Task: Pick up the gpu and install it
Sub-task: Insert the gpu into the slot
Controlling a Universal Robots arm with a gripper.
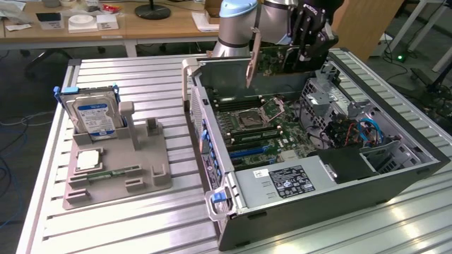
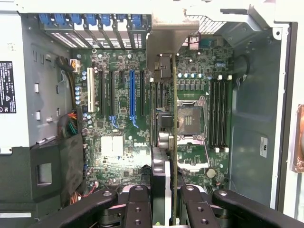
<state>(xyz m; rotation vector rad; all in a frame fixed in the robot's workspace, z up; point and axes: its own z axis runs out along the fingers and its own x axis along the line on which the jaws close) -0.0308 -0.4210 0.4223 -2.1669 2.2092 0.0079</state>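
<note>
A robotics lab or test workshop is indicated: a robot arm is seen at a ribbed metal bench, on which an opened computer case and a grey parts fixture are laid out (cluttered wooden desks are seen behind).

A ribbed metal tabletop stands on a grey floor. Far behind it, wooden desks carry white boxes and a black round stand base. A wooden panel stands at the exterior view's far right. Cables lie on the floor at its left.
</note>
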